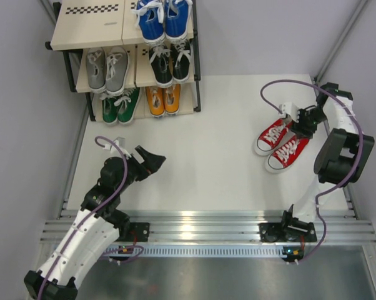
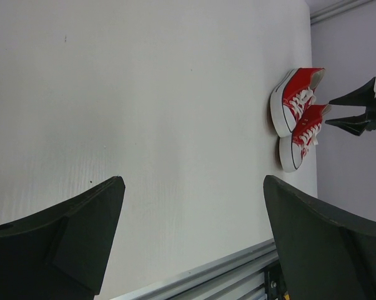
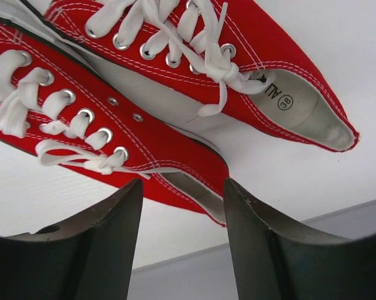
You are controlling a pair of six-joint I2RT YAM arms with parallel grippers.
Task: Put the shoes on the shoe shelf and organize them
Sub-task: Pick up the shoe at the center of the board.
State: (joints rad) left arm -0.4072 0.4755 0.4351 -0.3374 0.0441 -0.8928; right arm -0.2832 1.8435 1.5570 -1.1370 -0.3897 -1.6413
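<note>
Two red shoes (image 1: 280,144) lie side by side on the white table at the right, toes toward the near left. My right gripper (image 1: 298,129) sits at their heels. In the right wrist view its jaws (image 3: 182,184) stand partly apart around the heel of the nearer red shoe (image 3: 175,156), with a gap still showing on the left. The shoe shelf (image 1: 88,25) stands at the back left. It carries blue shoes (image 1: 163,19) on top, grey (image 1: 107,69) and black (image 1: 170,62) in the middle, green (image 1: 120,106) and orange (image 1: 163,99) below. My left gripper (image 1: 155,161) hovers open over bare table.
A metal rail (image 1: 194,225) runs along the near table edge with both arm bases on it. Grey walls close in on the left and right. A purple cable (image 1: 272,84) loops above the right arm.
</note>
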